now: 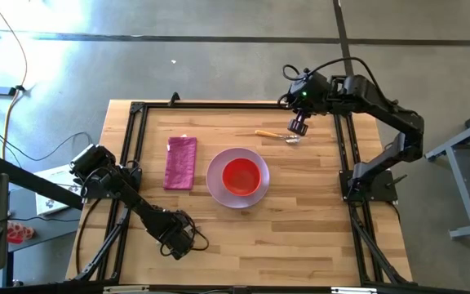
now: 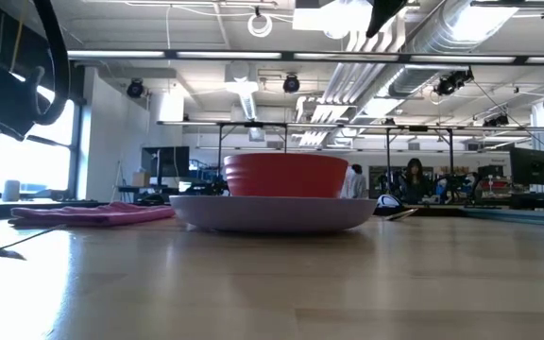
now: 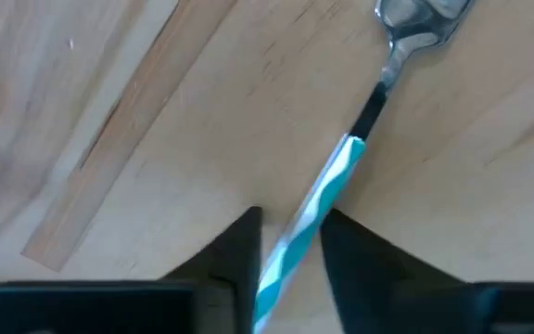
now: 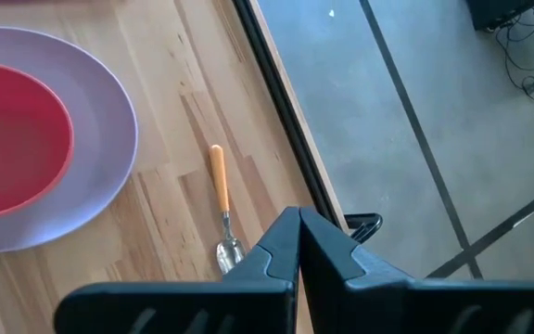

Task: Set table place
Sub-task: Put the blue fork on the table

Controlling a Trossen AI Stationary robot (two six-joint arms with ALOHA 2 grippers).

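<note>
A lavender plate (image 1: pixel 215 189) lies mid-table with a red bowl (image 1: pixel 241 175) standing in it. A magenta napkin (image 1: pixel 180 162) lies flat to the plate's left. A yellow-handled spoon (image 1: pixel 274 135) lies on the table near the far right corner. My right gripper (image 1: pixel 299 126) hovers shut and empty well above the spoon's bowl end (image 4: pixel 228 252). My left gripper (image 1: pixel 179 238) is low over the near left of the table. It is closing on a fork (image 3: pixel 378 102) with a silver head and a blue-and-white striped handle. My left gripper has the fork's striped handle (image 3: pixel 318 199) between its two open fingers. The handle runs along the fingers and slants across the gap, and the head points away from the gripper. The fork sits low over the wood; I cannot tell whether its head touches the table.
A black rail frame (image 1: pixel 345 147) edges the light-wood table (image 1: pixel 300 237). Bare wood lies on the near side and to the right of the plate. Cables and a mouse lie off the table to the left. People and equipment show far behind the table in the low view.
</note>
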